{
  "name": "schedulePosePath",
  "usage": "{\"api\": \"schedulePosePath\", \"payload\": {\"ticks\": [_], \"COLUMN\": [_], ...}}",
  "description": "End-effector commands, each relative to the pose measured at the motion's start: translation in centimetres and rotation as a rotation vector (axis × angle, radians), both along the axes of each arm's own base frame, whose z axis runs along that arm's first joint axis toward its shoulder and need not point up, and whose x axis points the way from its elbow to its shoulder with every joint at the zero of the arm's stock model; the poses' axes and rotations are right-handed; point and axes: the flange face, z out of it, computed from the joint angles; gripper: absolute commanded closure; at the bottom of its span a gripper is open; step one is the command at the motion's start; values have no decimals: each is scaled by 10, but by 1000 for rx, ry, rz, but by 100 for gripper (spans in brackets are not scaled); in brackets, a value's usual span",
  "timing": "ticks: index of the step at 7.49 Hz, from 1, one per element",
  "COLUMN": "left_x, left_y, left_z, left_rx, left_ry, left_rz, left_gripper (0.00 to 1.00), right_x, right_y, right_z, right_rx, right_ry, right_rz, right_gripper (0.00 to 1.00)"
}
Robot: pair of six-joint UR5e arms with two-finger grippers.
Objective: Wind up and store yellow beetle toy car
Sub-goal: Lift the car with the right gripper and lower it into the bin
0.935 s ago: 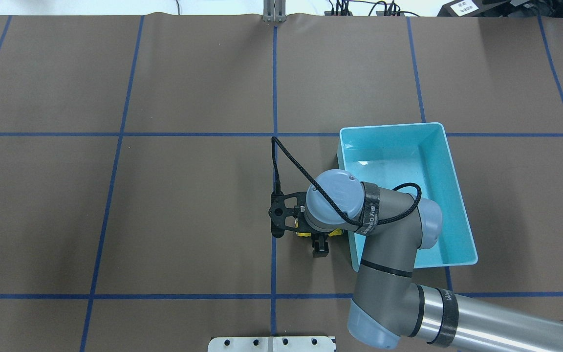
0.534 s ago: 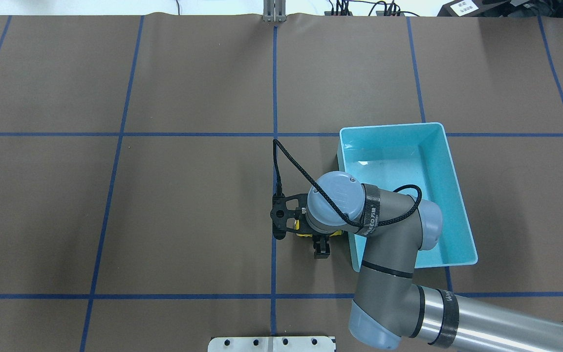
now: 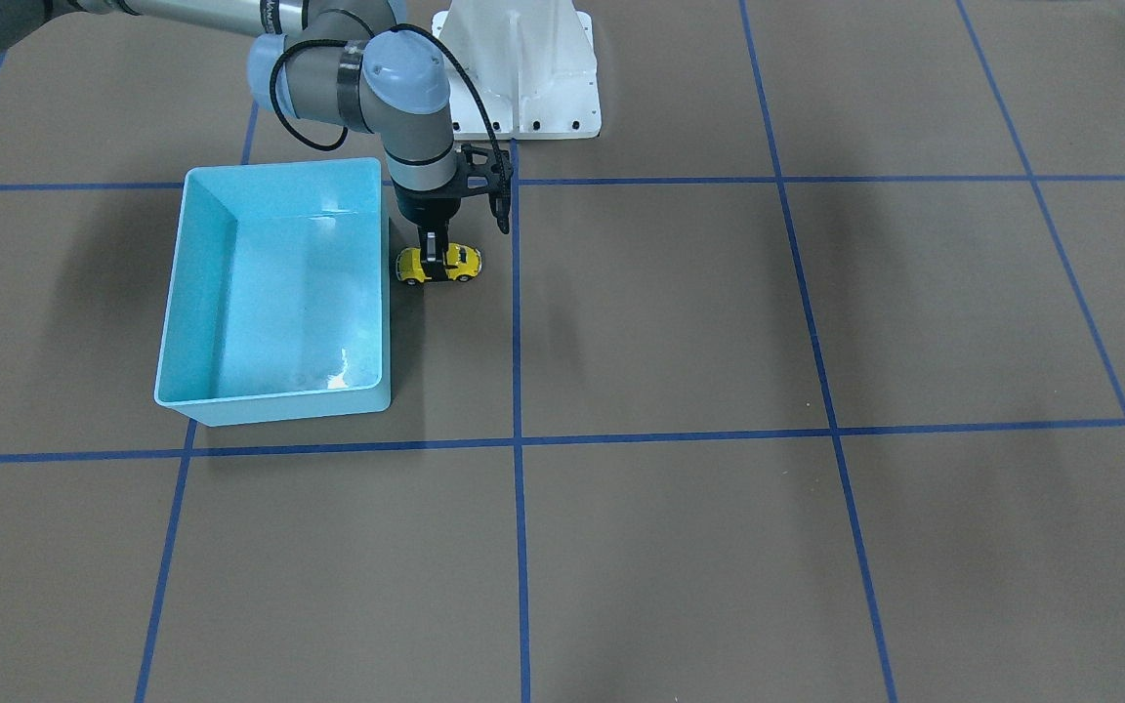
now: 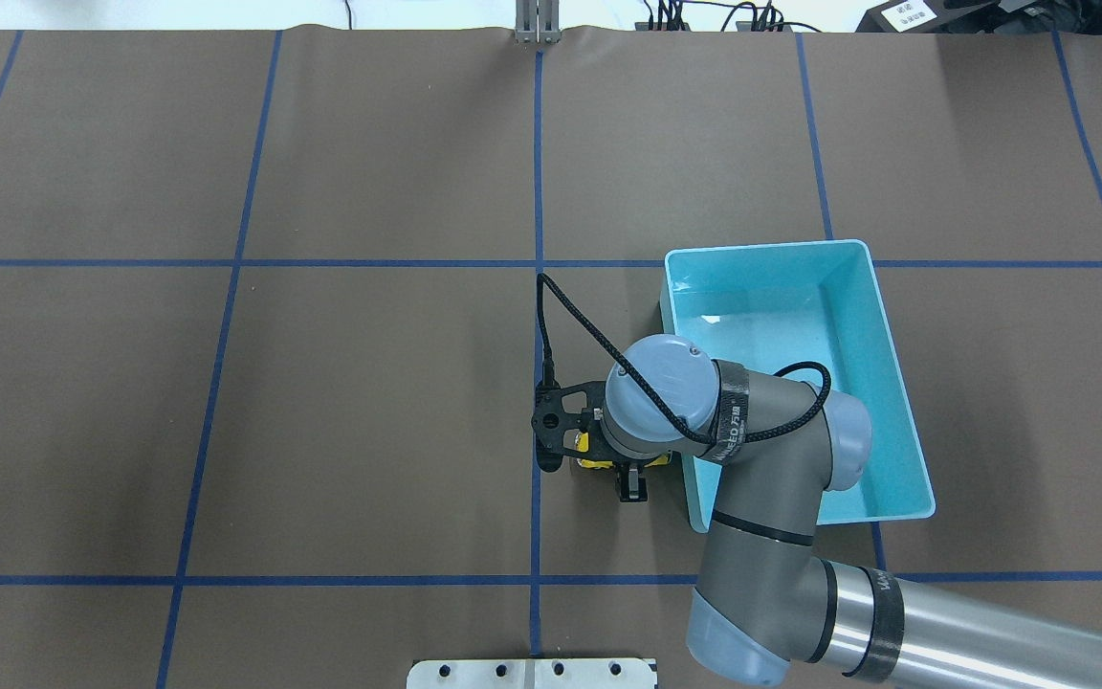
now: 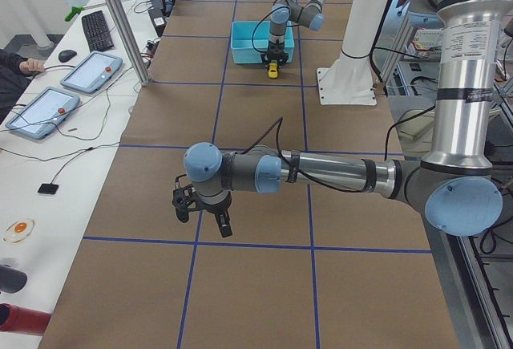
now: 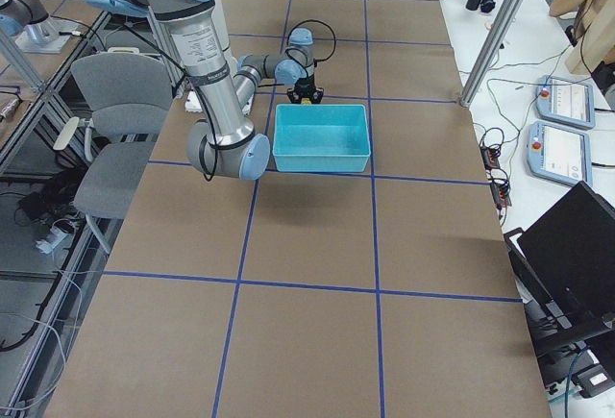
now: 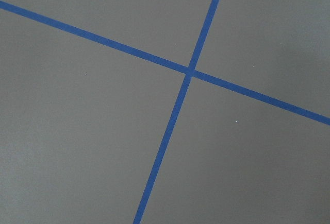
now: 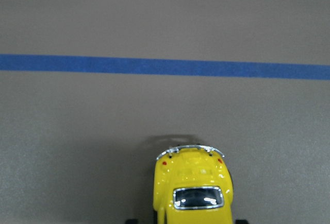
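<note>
The yellow beetle toy car stands on its wheels on the brown table, just beside the light-blue bin. My right gripper points straight down over the car, with its jaws against the car's two sides. One black finger shows on the car's near side in the overhead view; the wrist hides most of the car there. The right wrist view shows the car's rear. My left gripper hangs over bare table far from the car; I cannot tell if it is open or shut.
The bin holds nothing that I can see. Blue tape lines grid the table. The robot's white base plate stands behind the car. Operators' tablets and a keyboard lie off the table's far edge.
My right wrist has shifted slightly toward the robot's base. The visible finger has drawn in closer against the car's side.
</note>
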Motion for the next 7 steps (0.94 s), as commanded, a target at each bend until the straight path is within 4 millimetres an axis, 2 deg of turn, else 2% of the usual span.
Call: {"api": "schedulePosePath", "payload": {"ticks": [1, 3, 4, 6, 7], "left_x": [0, 0, 0, 0, 0], "left_y": [0, 0, 0, -1, -1], "left_z": [0, -1, -1, -2, -1], "left_rx": [-1, 1, 1, 4, 1], "left_ry": [0, 0, 0, 0, 0], "left_rz": [-1, -1, -1, 1, -1], "left_gripper": [0, 0, 0, 0, 0], "right_x": [40, 116, 149, 167, 171], "right_y": [2, -28, -43, -55, -58], "right_z": [-39, -81, -84, -65, -42], "right_rx": [-19, -120, -130, -118, -69], "right_ry": [7, -37, -46, -20, 15], "right_rz": [9, 27, 66, 71, 14], "right_gripper": [100, 100, 100, 100, 100]}}
